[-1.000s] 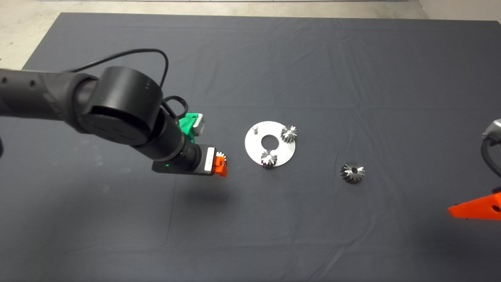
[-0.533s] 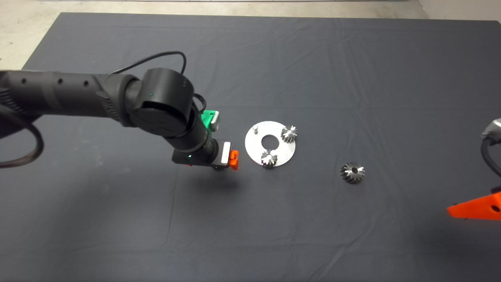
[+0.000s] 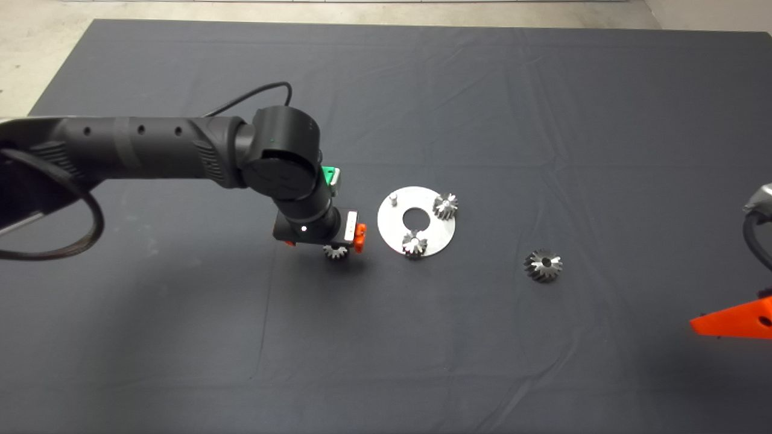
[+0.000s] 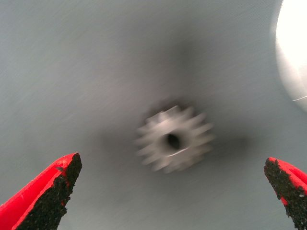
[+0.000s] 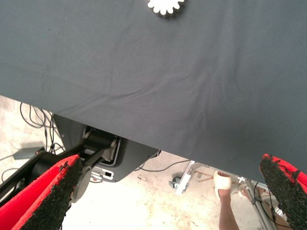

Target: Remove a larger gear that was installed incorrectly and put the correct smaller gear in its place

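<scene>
The smaller gear point(image 3: 336, 251) lies flat on the mat just left of the round silver plate point(image 3: 395, 232). My left gripper point(image 3: 329, 241) hangs right above it, pointing down. In the left wrist view the smaller gear point(image 4: 173, 140) sits between the fingers of the left gripper point(image 4: 172, 165), which stand open and well clear of it. The larger gear point(image 3: 543, 265) rests on the mat to the right of the plate. My right gripper point(image 3: 733, 318) is parked at the lower right edge, and the right gripper point(image 5: 168, 191) is open and holds nothing.
Two small gears point(image 3: 445, 206) point(image 3: 414, 243) sit on the plate, and a bare pin point(image 3: 392, 198) stands at its far left. The right wrist view shows a gear's toothed rim point(image 5: 165, 5), the mat's edge, cables on the floor and a person's foot point(image 5: 223, 184).
My left arm has swung to the right and the wrist has turned to point straight down over the smaller gear. The plate, its gears, the larger gear and the right gripper have stayed put.
</scene>
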Available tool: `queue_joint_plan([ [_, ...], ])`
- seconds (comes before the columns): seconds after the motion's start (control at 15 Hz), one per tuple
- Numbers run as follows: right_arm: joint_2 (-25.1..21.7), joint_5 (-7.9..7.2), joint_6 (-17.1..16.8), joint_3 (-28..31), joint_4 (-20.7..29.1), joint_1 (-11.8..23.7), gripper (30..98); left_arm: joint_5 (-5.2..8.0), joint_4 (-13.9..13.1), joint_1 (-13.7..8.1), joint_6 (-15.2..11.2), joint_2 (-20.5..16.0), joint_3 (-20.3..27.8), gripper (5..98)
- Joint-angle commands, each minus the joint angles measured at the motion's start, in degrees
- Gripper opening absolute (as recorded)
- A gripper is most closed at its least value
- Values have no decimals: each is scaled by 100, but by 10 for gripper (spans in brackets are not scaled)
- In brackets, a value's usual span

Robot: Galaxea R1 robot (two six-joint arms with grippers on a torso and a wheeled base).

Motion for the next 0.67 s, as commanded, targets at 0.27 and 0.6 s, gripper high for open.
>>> queue_joint_plan([
  [0.27,-16,21,-11,22,164,109,977,266,194,189,209,95,-350,976],
  [0.6,-16,21,-2,22,165,109,977,248,195,198,307,104,-385,972],
])
